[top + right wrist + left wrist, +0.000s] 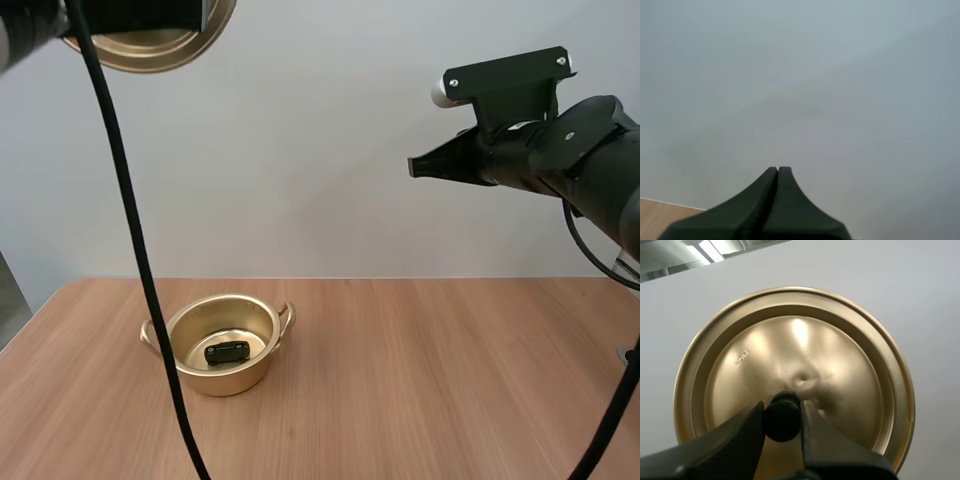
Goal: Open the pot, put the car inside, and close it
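Wooden table (450, 380), light brown with grain running front to back, spanning the high view from 3 o'clock through 6 to 9 o'clock. Its far edge meets a plain, pale grey wall (320, 170) that fills the field toward 12 o'clock. Illumination soft and even. A narrow grey strip (8, 300) borders the table at 9 o'clock; nature indeterminate.

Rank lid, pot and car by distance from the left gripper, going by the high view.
1. lid: held by its knob in the left gripper, high at the left.
2. pot and car: both well below on the table. The car lies inside the pot, so the two are too close to call.
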Controlling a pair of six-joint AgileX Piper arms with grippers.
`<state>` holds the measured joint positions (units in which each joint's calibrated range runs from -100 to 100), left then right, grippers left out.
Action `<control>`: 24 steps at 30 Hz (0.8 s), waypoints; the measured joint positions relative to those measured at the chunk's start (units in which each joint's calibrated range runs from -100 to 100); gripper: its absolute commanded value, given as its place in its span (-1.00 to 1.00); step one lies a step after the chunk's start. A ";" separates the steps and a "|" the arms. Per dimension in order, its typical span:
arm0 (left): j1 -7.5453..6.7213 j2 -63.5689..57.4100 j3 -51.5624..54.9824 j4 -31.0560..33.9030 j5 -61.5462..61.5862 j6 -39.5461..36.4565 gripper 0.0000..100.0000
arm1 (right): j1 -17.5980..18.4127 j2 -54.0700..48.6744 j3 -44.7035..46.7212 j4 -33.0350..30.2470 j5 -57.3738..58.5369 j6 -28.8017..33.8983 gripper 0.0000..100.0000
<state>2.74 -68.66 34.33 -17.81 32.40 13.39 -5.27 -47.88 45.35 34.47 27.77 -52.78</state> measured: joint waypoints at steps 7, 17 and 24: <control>1.70 1.30 13.88 -0.89 2.24 4.07 -1.00 | 0.00 -3.53 0.00 0.30 1.23 0.19 -1.00; 1.70 12.57 22.71 -3.79 20.88 8.82 -1.00 | 0.00 -4.18 0.00 0.74 6.32 0.22 -1.00; 1.70 21.93 16.58 -2.57 30.56 8.26 -1.00 | 0.00 -4.18 0.00 0.52 6.80 0.22 -1.00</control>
<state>4.45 -46.73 50.91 -20.38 62.96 21.65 -5.27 -52.06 45.35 34.99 34.57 -52.56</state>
